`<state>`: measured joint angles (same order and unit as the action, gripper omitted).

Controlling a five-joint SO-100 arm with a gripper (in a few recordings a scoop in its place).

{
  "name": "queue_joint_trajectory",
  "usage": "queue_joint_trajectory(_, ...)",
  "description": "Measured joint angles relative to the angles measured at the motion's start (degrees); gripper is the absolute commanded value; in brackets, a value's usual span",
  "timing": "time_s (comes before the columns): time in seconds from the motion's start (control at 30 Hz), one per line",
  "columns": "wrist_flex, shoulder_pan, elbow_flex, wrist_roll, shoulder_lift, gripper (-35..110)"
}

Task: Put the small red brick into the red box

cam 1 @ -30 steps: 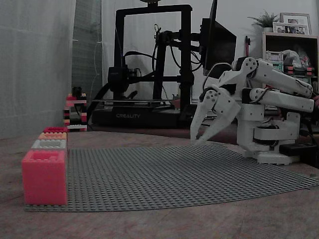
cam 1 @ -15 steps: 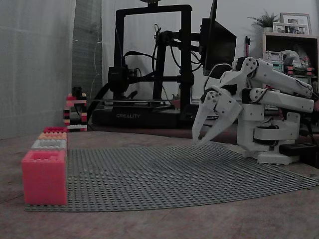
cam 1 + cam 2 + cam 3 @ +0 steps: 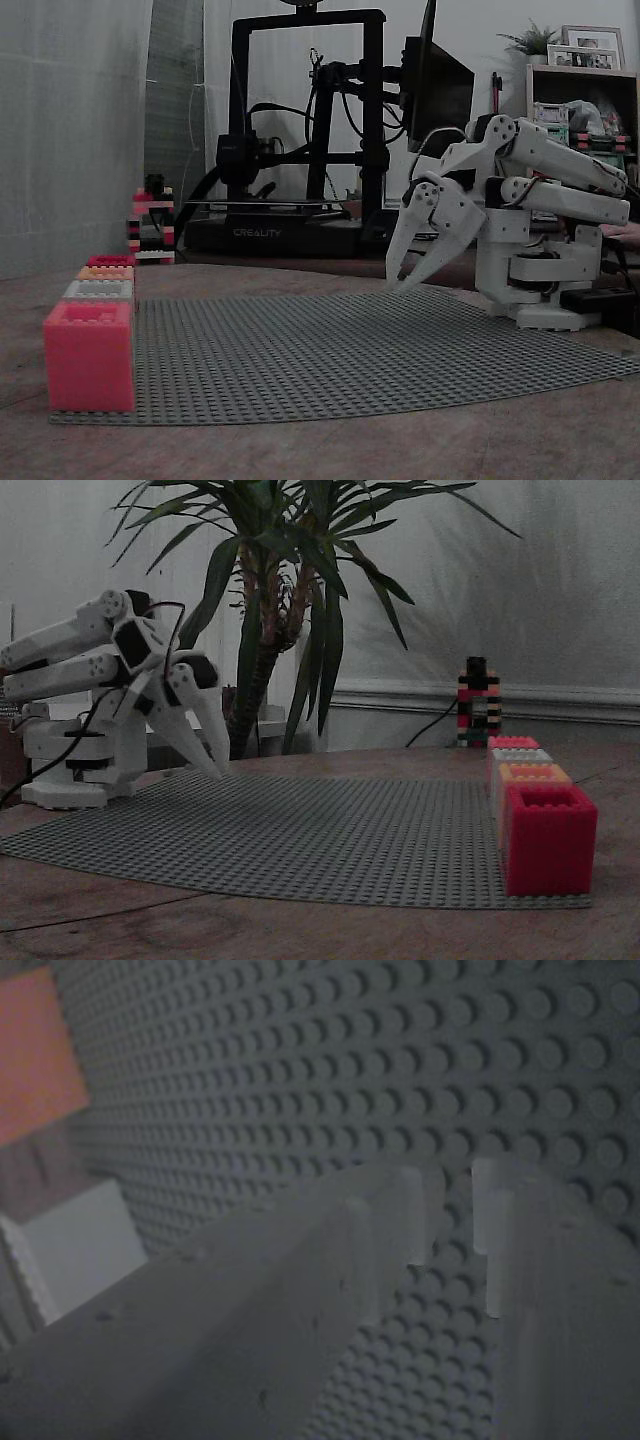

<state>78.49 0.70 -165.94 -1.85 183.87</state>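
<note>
Hovering slightly parted over the baseplate (image 3: 350,350), the pincer (image 3: 400,283) carries nothing.

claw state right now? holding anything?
Claw: open by a narrow gap, nothing between the fingers, tips hanging just above the grey studded baseplate.

Boxes (image 3: 92,345) along baseplate (image 3: 330,350) edge

Four boxes (image 3: 548,838), one brick tower (image 3: 478,703), one baseplate (image 3: 330,830).
</note>
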Motion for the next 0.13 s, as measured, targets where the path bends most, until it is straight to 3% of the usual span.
queue_joint_trajectory(0.13,0.0,0.0,0.0,0.0,0.0,0)
